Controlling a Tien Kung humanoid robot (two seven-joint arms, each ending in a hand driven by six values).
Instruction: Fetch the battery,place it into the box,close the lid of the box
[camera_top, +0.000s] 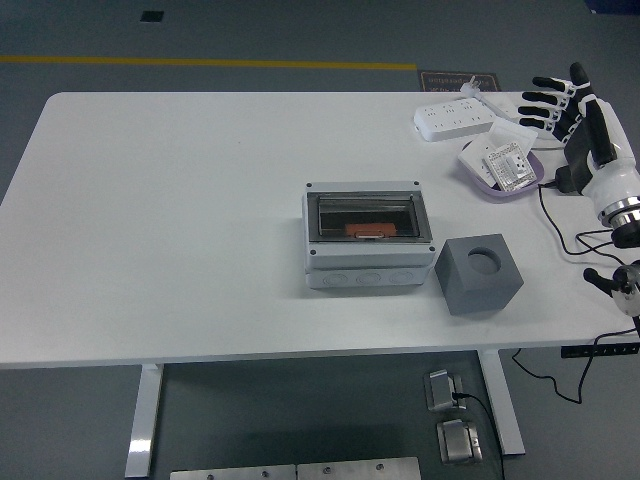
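Head view: right hand (560, 100) hovers at the far right edge of the surface (180, 220), fingers spread wide, holding nothing. It sits above and just right of the purple dish (478, 177), which carries a small white block w/ printed face, prob. the battery (504, 165). Left hand only partly in view at the right edge. The box (368, 238) sits mid-surface, clear lid looks down over an orange part inside. A grey cube (478, 274) w/ a round hole in top stands just right of the box, nearer the front edge. White power strip (456, 117) lies far of the dish, close to the fingertips.

Risks, as I judge them:
- Battery is flat and low in a shallow dish; a spread hand coming down may push it under the rim or tip the dish instead of gripping.
- Power strip and its lead sit right beside the reach path; fingers could snag them.
- Lid appears shut, so it needs opening before anything goes in; a drop onto the lid would just bounce off.
- Grey cube sits just off the path from dish to box; the forearm may knock it.

Writing: battery face has print, too small to read. A floor sign far of the surface is also illegible. No brand readable anywhere.
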